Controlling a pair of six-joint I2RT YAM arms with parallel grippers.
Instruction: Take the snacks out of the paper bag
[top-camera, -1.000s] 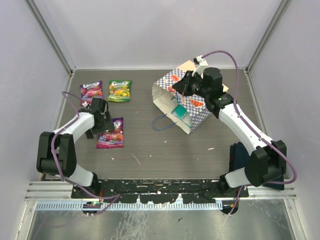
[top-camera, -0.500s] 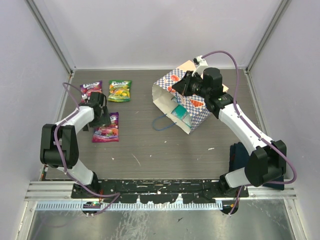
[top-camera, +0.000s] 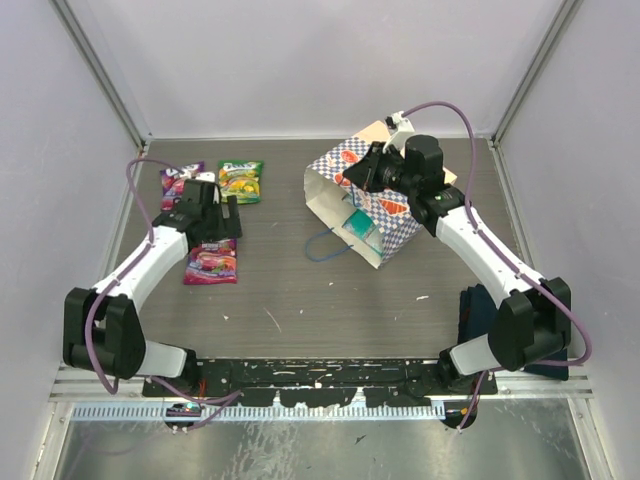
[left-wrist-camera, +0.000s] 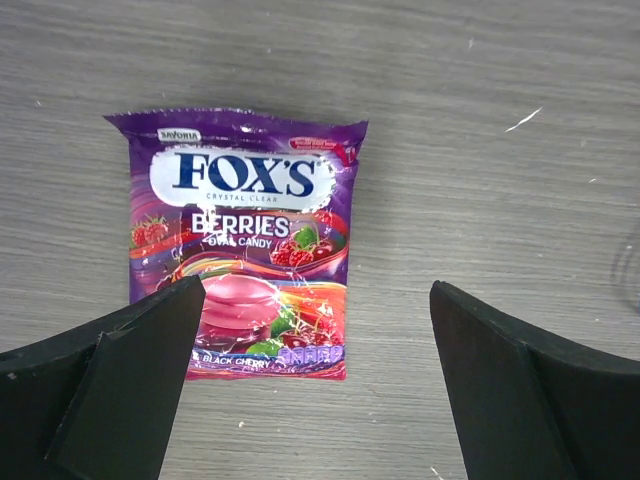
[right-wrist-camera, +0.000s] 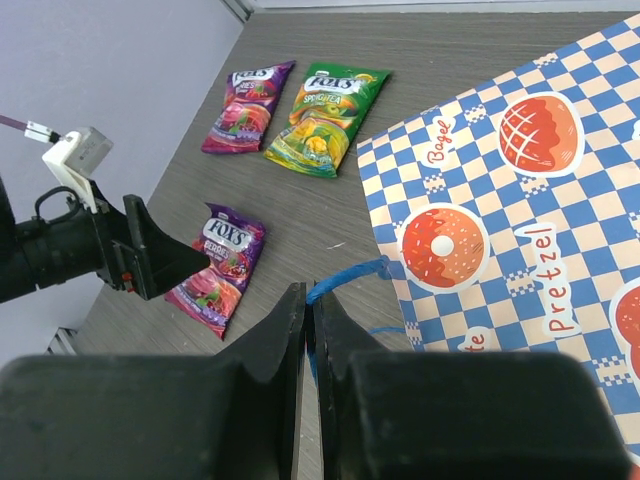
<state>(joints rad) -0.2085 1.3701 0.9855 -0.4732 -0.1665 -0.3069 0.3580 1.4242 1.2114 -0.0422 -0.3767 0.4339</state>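
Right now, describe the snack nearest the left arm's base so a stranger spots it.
On the table, left half, lie three packets. A purple packet and green packet sit side by side at the back. The Berries packet lies alone, nearer the arms.

The right end effector pinches the blue cord handle of the checkered paper bag, with three snacks, two purple and one green, lying on the table beyond.

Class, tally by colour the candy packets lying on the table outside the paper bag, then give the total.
Purple: 2 (far purple packet, near purple packet)
Green: 1 (green packet)
Total: 3
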